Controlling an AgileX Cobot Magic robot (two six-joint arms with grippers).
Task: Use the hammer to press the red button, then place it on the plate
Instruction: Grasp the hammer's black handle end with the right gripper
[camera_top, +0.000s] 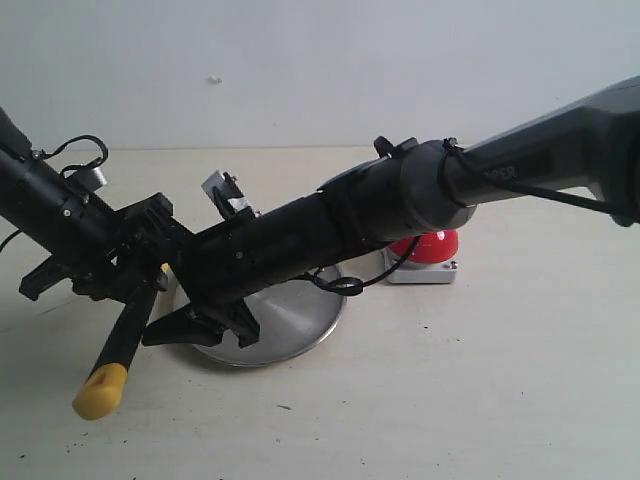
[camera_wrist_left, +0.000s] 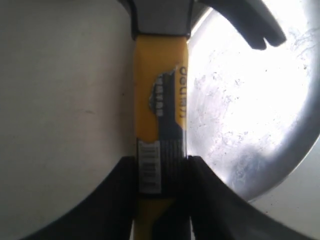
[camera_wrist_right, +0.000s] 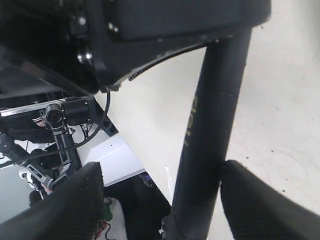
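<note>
The hammer (camera_top: 122, 340) hangs tilted above the table, yellow end low and toward the front. My left gripper (camera_top: 130, 285) is shut on its handle (camera_wrist_left: 160, 115), just below the steel head (camera_wrist_left: 161, 17). My right gripper (camera_top: 200, 322) reaches across from the right and is open. The black part of the handle (camera_wrist_right: 207, 145) runs between its fingers (camera_wrist_right: 250, 200), nearer one of them. The silver plate (camera_top: 295, 318) lies under and beside both grippers. The red button (camera_top: 432, 246) sits on its grey base behind the right arm, partly hidden.
The right arm (camera_top: 450, 185) spans the middle of the exterior view, above the plate (camera_wrist_left: 250, 110). The hammer's forked claw pokes in over the plate in the left wrist view. A small white and black camera sits on the right gripper. A pale wall closes the back.
</note>
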